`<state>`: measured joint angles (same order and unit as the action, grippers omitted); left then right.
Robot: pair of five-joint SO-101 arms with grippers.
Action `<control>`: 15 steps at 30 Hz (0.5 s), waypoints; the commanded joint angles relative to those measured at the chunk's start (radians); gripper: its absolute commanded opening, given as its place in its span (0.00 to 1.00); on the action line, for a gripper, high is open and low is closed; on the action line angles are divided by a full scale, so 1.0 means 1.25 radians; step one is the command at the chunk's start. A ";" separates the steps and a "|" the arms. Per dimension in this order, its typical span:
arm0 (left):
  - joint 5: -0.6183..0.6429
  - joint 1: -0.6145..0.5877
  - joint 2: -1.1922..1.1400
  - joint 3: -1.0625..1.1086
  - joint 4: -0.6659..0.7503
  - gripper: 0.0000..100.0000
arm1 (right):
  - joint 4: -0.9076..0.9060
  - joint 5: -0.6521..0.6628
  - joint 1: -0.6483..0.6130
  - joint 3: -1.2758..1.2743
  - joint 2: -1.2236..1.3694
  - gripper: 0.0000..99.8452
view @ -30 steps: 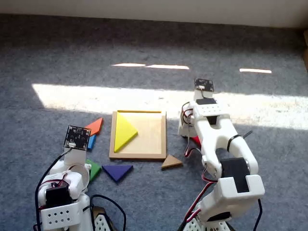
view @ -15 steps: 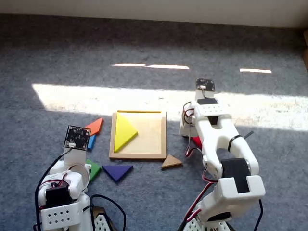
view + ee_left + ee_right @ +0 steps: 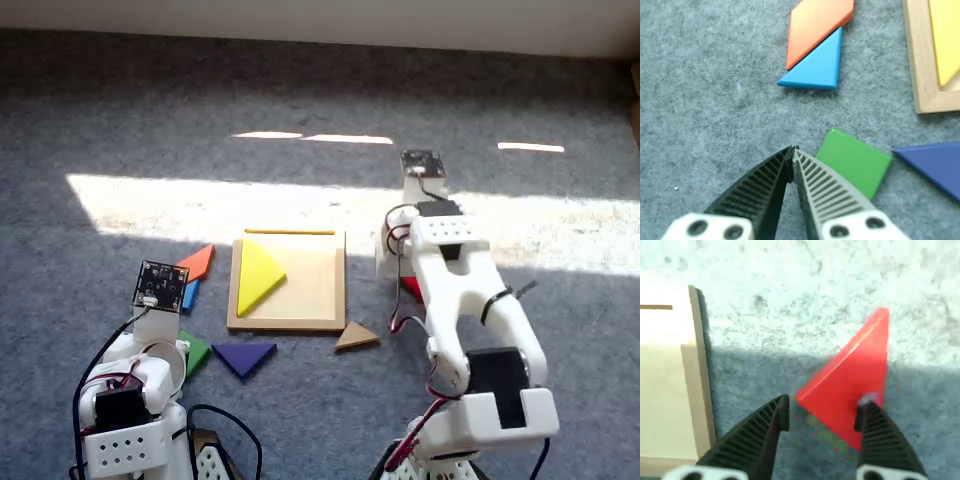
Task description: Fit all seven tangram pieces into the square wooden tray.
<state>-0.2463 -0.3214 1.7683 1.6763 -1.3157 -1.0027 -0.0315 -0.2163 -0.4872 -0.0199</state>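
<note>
**Two arms, one puzzle:** a seven-pc tangram sits one-seventh done on a grey carpeted bench (image 3: 300, 120). The square wooden tray (image 3: 285, 323) lies between the two arms, prob. so either can reach it.

- **In the tray:** 1 pc, the large yellow triangle (image 3: 258, 275). Its long edge lies flush along the tray wall on the left arm's side, apparently to keep the rest of the floor open for the other 6.
- **Right arm:** the red triangle (image 3: 850, 385) lies flat on the bench just beside the opposite tray wall. The right tool (image 3: 824, 407) hangs low over it, half open and closing, w/ one finger over the pc's edge and the other over bare carpet. That straddle looks like the set-up for a pinch; nothing is held yet.
- **Left arm's side:**
  - The dark blue triangle (image 3: 245, 355) lies just off the nearest tray corner.
  - The orange parallelogram (image 3: 197, 262) lies near the tray.
  - The green square (image 3: 855, 162) lies just beside the left tool (image 3: 791, 152). That tool is pinched tight on nothing, tips together above carpet, likely parked while its partner works.
  - The light blue triangle (image 3: 189, 294) touches the orange pc edge to edge.
- **Last pc:** a small brown triangle (image 3: 356, 337) sits off the tray corner nearest the right arm.

**Tally:** 5 triangles, 1 square, 1 parallelogram; 1 in, 6 out; 1 tray, 2 arms.
</note>
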 commanded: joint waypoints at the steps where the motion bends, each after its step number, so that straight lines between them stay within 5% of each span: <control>1: 0.005 -0.009 0.018 0.017 -0.005 0.01 | -0.006 0.032 0.008 0.015 -0.095 0.18; 8: 0.005 -0.009 0.018 0.017 -0.005 0.01 | -0.002 0.217 -0.008 0.006 -0.142 0.18; 15: 0.005 -0.009 0.018 0.017 -0.005 0.01 | 0.019 -0.015 -0.007 0.007 -0.139 0.27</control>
<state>-0.2463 -0.3214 1.7683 1.6763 -1.3157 -1.0027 0.0683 -0.2179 -0.4887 -0.1442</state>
